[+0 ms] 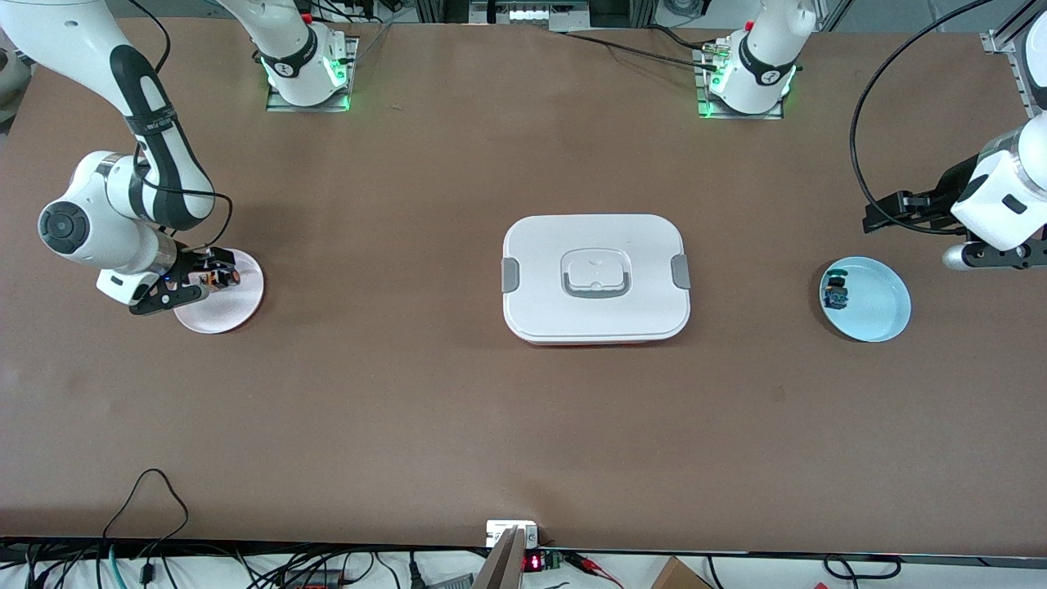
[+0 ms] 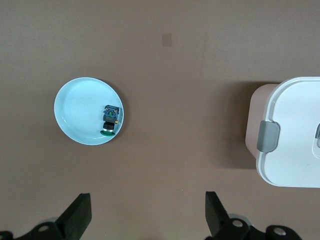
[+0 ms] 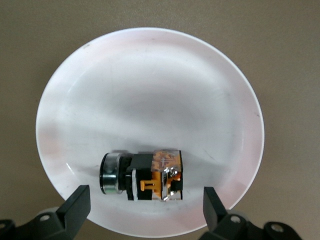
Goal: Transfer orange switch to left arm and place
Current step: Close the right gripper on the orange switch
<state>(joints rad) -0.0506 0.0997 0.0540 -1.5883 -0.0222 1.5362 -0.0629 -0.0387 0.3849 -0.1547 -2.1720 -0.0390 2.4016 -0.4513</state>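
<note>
Right tool (image 1: 214, 274): low over the pink plate (image 1: 237, 315) at the right arm's end of the table (image 1: 393, 409); fingers spread wide on either side of the orange switch (image 3: 150, 176), not touching it.
Orange switch: lies on its side on the pink plate, black round cap at one end, orange body at the other, between the right tool's fingertips (image 3: 76, 203).
Left tool (image 2: 147, 217): up in the air by the left arm's end of the table, near the blue plate (image 2: 80, 112); fingers wide apart, holding nothing.
Blue plate: carries a small blue switch (image 2: 110, 120) near its rim.
Box (image 1: 595, 278): lid on, mid-table between the two plates, well apart from both.
</note>
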